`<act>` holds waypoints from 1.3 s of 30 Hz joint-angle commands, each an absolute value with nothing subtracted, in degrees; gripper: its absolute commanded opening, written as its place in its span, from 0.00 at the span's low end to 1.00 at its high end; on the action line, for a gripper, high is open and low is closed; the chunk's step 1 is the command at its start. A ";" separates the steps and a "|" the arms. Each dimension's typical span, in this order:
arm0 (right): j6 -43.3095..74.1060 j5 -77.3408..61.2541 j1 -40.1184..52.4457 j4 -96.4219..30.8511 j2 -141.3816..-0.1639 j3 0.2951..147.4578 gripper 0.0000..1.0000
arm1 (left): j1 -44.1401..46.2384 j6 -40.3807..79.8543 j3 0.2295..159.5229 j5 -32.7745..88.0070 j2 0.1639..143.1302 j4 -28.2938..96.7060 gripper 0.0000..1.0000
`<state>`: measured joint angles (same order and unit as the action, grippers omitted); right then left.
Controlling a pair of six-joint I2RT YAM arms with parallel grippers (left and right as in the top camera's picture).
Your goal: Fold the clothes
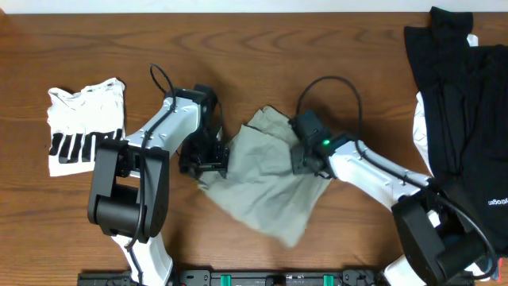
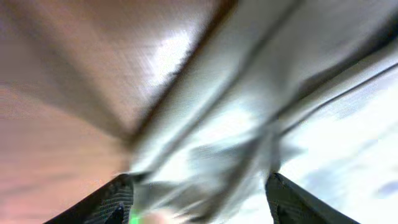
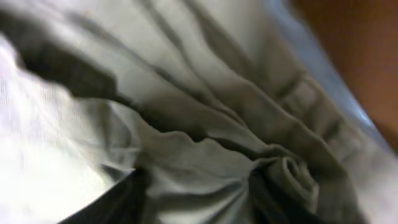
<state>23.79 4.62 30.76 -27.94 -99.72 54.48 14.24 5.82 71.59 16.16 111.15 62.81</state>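
Khaki shorts lie crumpled mid-worktop. The right end effector is open over a bunched fold at their right edge; the left end effector meets their left edge, also open

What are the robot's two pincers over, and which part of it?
The khaki shorts. The left pincer is open over their left edge, and the right pincer is open over bunched cloth on their right side. Both wrist views show fabric loose at the open fingers.
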 commanded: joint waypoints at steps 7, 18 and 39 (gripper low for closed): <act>14.63 7.46 24.38 -27.20 -99.59 58.39 0.67 | 17.10 7.66 71.48 21.08 112.07 65.28 0.55; 13.69 -0.67 24.40 -54.28 -82.46 68.51 0.33 | 17.76 7.57 71.48 25.50 111.33 53.54 0.55; 20.78 -6.59 25.85 -26.20 -84.64 35.20 0.26 | 18.00 5.63 71.48 29.82 111.33 47.62 0.84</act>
<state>19.62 -6.04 25.65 -29.43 -83.02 38.13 17.76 6.59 71.59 28.42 111.18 47.51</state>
